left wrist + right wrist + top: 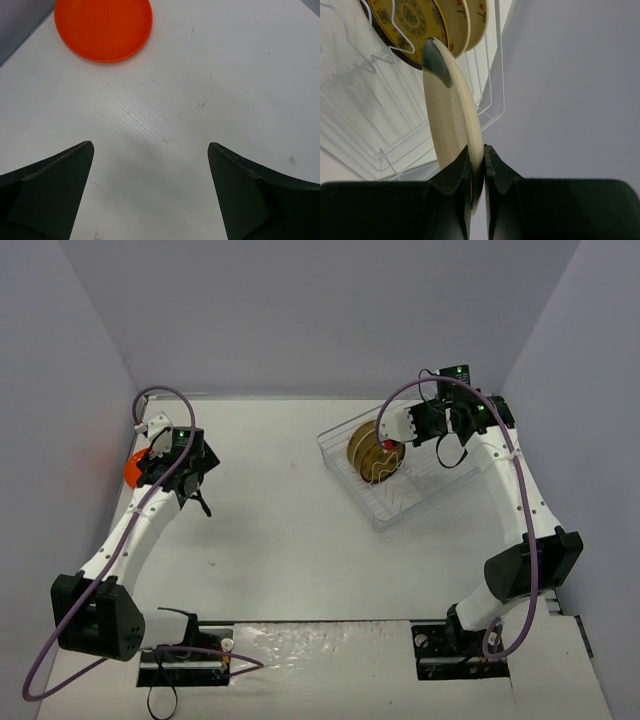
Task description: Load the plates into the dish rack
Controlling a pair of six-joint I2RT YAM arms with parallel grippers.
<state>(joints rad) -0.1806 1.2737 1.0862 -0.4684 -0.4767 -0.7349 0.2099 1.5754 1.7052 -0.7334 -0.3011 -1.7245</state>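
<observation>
Noted: the right gripper (476, 150) was closed to a thin pinch on the near rim of a small round cream plate (451, 115), which was held on edge and reached straight out ahead of the fingertips above the clear rectangular plastic dish rack with thin upright dividers (365, 115). The main risk was that narrow hold: with only the rim between the pads, the plate could pivot or slide out if its far edge caught a divider. That far edge sat close to the dark brown round plate with a yellow patterned centre (402, 22), and I could not tell whether they touched. A push further forward could knock the brown plate over. Letting go before the lower edge was between two dividers would probably leave the cream plate fallen flat, and the light rack might also skid under a sideways shove. The rack held the brown plate upright at the far end from the gripper, with cream rims (470, 22) behind it — one plate or two, unclear. The left gripper (150, 145) stood wide apart and empty above the white table (200, 75). The bright orange round plate (102, 27) lay flat ahead and to the left of its fingers, not yet loaded.
</observation>
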